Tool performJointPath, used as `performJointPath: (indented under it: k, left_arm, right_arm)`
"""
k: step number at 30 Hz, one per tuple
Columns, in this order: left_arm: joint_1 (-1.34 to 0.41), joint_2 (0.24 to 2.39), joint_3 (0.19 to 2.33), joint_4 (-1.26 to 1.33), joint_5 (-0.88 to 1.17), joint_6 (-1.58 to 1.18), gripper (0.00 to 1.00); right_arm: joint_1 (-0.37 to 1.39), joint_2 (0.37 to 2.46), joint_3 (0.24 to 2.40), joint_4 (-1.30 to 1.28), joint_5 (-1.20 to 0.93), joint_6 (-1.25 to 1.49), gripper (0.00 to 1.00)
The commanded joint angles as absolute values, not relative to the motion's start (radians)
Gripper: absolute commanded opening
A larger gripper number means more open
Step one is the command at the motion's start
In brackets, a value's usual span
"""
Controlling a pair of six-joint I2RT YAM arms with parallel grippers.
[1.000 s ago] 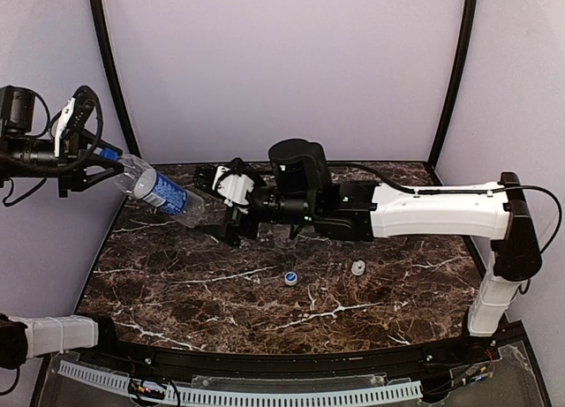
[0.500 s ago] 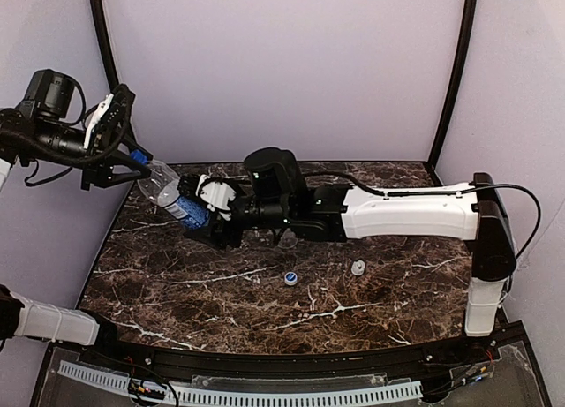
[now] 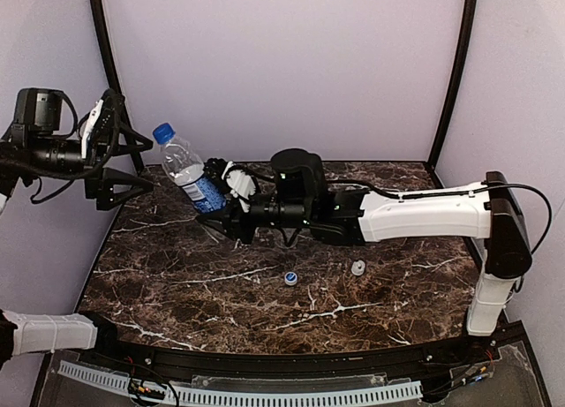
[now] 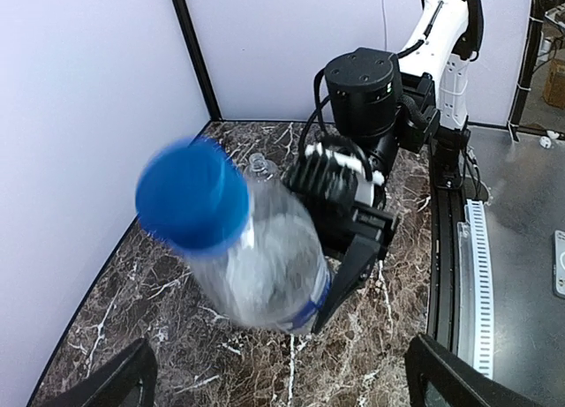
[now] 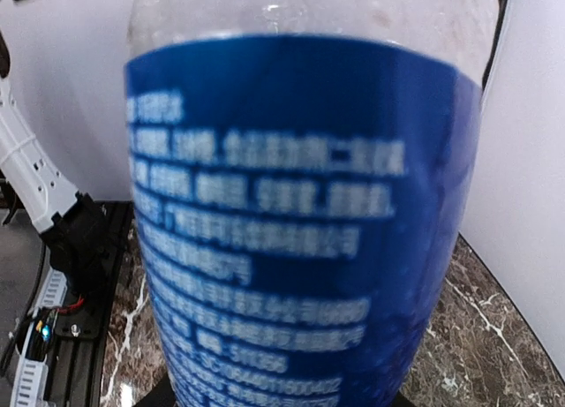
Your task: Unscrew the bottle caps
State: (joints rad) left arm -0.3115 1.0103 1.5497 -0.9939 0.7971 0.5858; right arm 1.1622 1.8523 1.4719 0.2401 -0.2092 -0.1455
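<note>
A clear bottle with a blue label and a dark blue cap hangs tilted above the table's far left, cap up and to the left. My right gripper is shut on its labelled lower body, which fills the right wrist view. My left gripper stands open just left of the cap and touches nothing. In the left wrist view the cap points at the camera, with my left fingertips low at the frame's corners. Two loose caps lie on the table: one and a white one.
The dark marble table has purple walls behind and to the left. A clear open bottle neck shows behind the right gripper. The right arm stretches across the back of the table.
My left gripper has opened and let go of the bottle's cap end. My right gripper has closed on the bottle's body, and the bottle has tipped more upright.
</note>
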Motion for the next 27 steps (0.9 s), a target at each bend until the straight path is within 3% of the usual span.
performJointPath:
  k: [1,6,17,22,27]
  left_arm:
    - [-0.311,0.880,1.346,-0.613,0.774,0.344,0.99]
    - [-0.372,0.934,1.289,-0.460,0.846,0.131,0.93]
    - [-0.484,0.965,1.232,-0.363,0.798,0.109,0.86]
    - [-0.485,0.975,1.217,-0.318,0.801,0.077,0.67]
    - [-0.487,0.986,1.198,-0.307,0.782,0.053,0.54]
  right_arm:
    - [1.167,1.773,1.357,0.651,-0.246,0.011,0.34]
    - [1.184,1.849,1.393,0.784,-0.192,0.108,0.33]
    - [1.187,2.012,1.587,0.790,-0.246,0.205,0.33]
    - [1.188,2.018,1.596,0.778,-0.260,0.207,0.32]
    - [1.188,2.023,1.614,0.744,-0.282,0.204,0.34]
